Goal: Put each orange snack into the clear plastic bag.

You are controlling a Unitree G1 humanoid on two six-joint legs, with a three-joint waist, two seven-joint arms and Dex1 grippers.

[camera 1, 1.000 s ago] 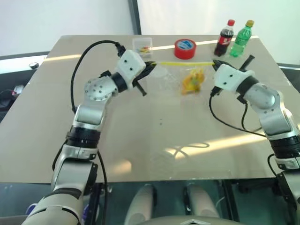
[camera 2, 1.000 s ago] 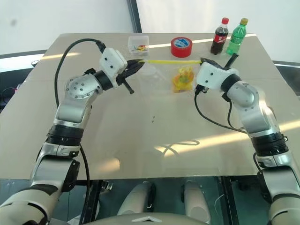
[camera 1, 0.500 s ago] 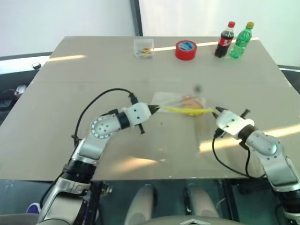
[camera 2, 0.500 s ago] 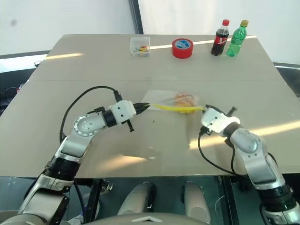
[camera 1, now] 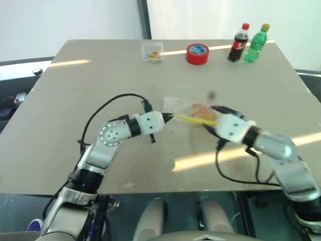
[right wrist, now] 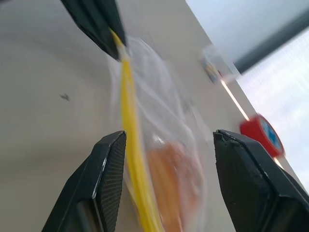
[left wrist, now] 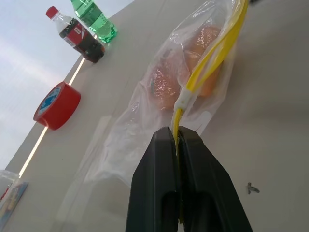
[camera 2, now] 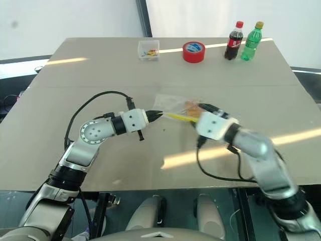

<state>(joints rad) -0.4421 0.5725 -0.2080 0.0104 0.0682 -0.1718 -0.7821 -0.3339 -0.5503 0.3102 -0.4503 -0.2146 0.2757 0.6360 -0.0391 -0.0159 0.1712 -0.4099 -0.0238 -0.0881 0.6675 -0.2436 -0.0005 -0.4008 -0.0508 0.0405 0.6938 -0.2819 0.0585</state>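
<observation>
Table [camera 1: 60, 150], pale and bare across most of its top, carries everything. On the left, the left gripper [camera 1: 168, 118] is clenched on the yellow strip [left wrist: 208, 62] of the clear plastic bag [left wrist: 145, 125], pinching one end of it between its black fingers [left wrist: 159, 188]. The bag lies on the table near the middle, spreading away from that pinched corner toward the far side. Inside it sit the two orange snacks [left wrist: 181, 72], side by side and touching, seen through the crinkly film and lying just behind the yellow strip. To the right of the bag, the right gripper [camera 1: 213, 116] has its jaws spread apart and holds nothing; its fingers [right wrist: 104, 174] stand one on each side of the strip and the snacks, whether touching the film cannot be told. Along the far edge of the table, from left to right, stand a small clear box [camera 1: 152, 51] with colourful contents, a red tape roll [camera 1: 197, 53], a dark cola bottle [camera 1: 237, 42] with a red cap and a green bottle [camera 1: 255, 43] with a yellow cap, the two bottles just beside each other
</observation>
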